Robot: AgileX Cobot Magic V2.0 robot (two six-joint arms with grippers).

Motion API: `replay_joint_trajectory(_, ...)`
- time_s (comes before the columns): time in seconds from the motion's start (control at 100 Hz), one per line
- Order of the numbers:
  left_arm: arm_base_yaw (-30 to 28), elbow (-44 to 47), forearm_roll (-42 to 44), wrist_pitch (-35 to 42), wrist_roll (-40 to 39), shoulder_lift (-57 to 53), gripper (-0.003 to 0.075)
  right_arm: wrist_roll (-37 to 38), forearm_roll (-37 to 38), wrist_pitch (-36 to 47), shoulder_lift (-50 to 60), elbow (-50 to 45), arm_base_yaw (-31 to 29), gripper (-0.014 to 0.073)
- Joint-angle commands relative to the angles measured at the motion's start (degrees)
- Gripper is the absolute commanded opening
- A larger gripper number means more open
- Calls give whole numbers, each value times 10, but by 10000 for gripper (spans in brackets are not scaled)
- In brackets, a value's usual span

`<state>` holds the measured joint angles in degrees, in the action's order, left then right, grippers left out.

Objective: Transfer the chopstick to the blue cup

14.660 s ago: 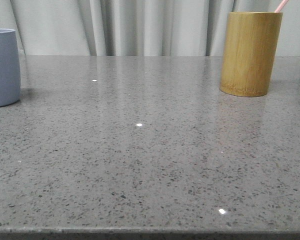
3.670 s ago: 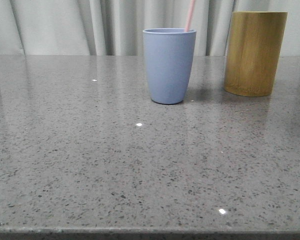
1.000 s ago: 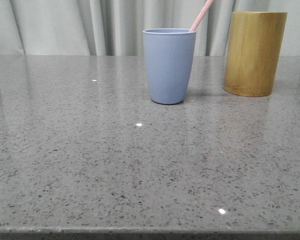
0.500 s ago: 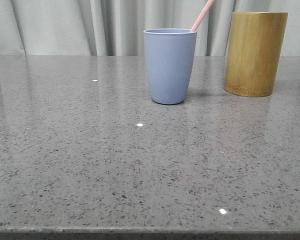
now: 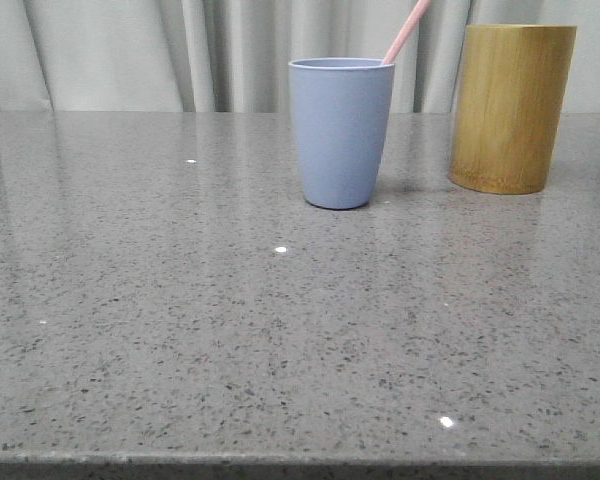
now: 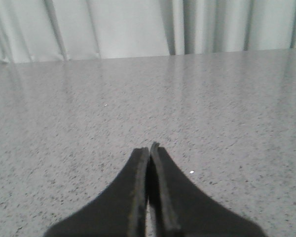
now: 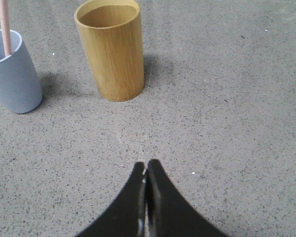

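With the chopstick (image 5: 405, 32) seated in the blue cup (image 5: 341, 132) beside the bamboo holder (image 5: 512, 107), transfer is judged done; left gripper (image 6: 149, 149) and right gripper (image 7: 145, 167) are pressed closed, empty.

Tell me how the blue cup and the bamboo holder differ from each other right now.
The blue cup is greyish-blue and narrows toward a rounded base; the bamboo holder is tan and straight-sided. The cup is shorter than the holder. The cup holds the pink chopstick, which leans against its rim, while the holder's visible inside looks empty in the right wrist view. Both stand upright on the grey table, have no handle, and are apart from each other.
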<state>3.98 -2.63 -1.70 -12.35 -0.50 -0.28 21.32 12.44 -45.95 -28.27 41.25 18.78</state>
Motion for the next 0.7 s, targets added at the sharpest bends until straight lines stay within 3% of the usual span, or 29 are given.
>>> replay_joint_trajectory(0.0, -19, -9, -14, 59, -4, -19, -19, 1, 12, 34, -1, 14, -4, -68)
replay_joint_trajectory(0.34, 2, 33, 13, 128, -4, -19, -19, 1, 12, 34, -1, 14, -4, -68)
replay_joint_trajectory(0.69, 11, 33, 11, 109, -4, -19, -19, 1, 12, 34, -1, 14, -4, -68)
